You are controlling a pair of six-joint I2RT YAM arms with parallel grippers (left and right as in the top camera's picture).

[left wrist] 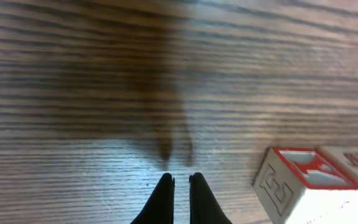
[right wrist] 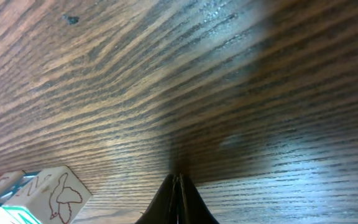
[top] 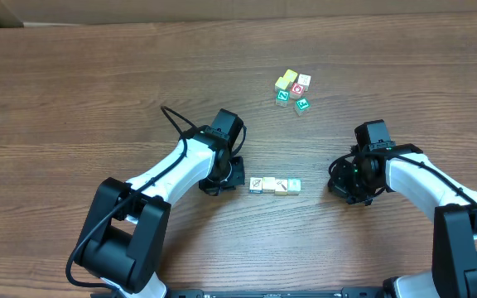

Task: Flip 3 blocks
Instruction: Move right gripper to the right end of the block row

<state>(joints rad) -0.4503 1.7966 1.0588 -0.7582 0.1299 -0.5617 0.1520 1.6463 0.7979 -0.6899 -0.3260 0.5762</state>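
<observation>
Four blocks lie in a tight row near the table's front middle: a whitish one, two tan ones and a green-edged one. My left gripper rests low just left of the row, shut and holding nothing. In the left wrist view its tips hover over bare wood, and the nearest block, with a red-rimmed top face, sits to their right. My right gripper sits right of the row, shut and holding nothing. The right wrist view has its tips on bare wood and a rabbit-marked block at lower left.
A loose cluster of several other small cubes, yellow, red, white and green, lies at the back right of the middle. The wooden table stretches bare on the left. A cable loops off the left arm.
</observation>
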